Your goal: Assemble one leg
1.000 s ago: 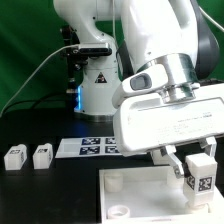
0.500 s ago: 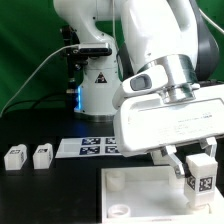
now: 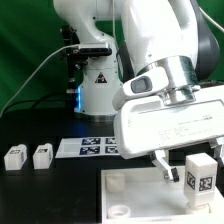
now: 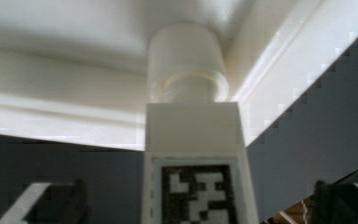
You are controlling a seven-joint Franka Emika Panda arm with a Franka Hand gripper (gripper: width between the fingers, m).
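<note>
Gripper [image 3: 192, 166] spread, fingers clear of leg [image 3: 199, 178], which stands betw. them. Leg's long axis runs 12–6, upright on white tray piece [image 3: 135, 186]; closing straight in should pinch it.

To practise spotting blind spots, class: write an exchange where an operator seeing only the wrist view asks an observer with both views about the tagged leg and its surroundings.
Operator: My wrist view shows the leg in the middle. Is it upright?
Observer: Yes, it stands upright on the large white piece, at the exterior view's right.
Operator: Any other legs around?
Observer: One spare leg lies beside a second spare leg on the black table, at the exterior view's left.
</note>
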